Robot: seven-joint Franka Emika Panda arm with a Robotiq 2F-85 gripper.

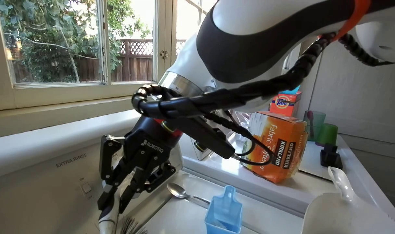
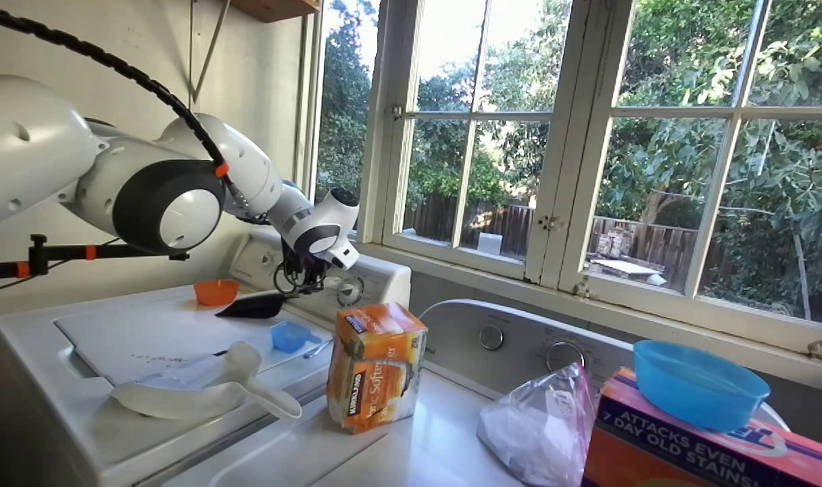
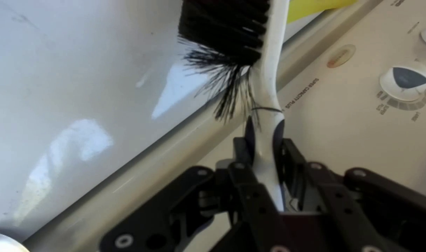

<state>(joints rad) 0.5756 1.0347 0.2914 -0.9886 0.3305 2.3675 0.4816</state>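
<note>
Wrist view: gripper [image 3: 265, 148] clamps the brush [image 3: 268, 84] by its handle [image 3: 265, 161], bristles [image 3: 223, 38] near the machine top [image 3: 101, 77], beside the control panel [image 3: 339, 129]. Snagged bristles could twist the slim handle in the grip.

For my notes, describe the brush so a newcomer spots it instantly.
Find the washer control panel marked EXTRA RINSE. In front of it, the gripper clamps a white-handled brush. Its black bristles set it apart from the blue scoop and metal spoon.
</note>
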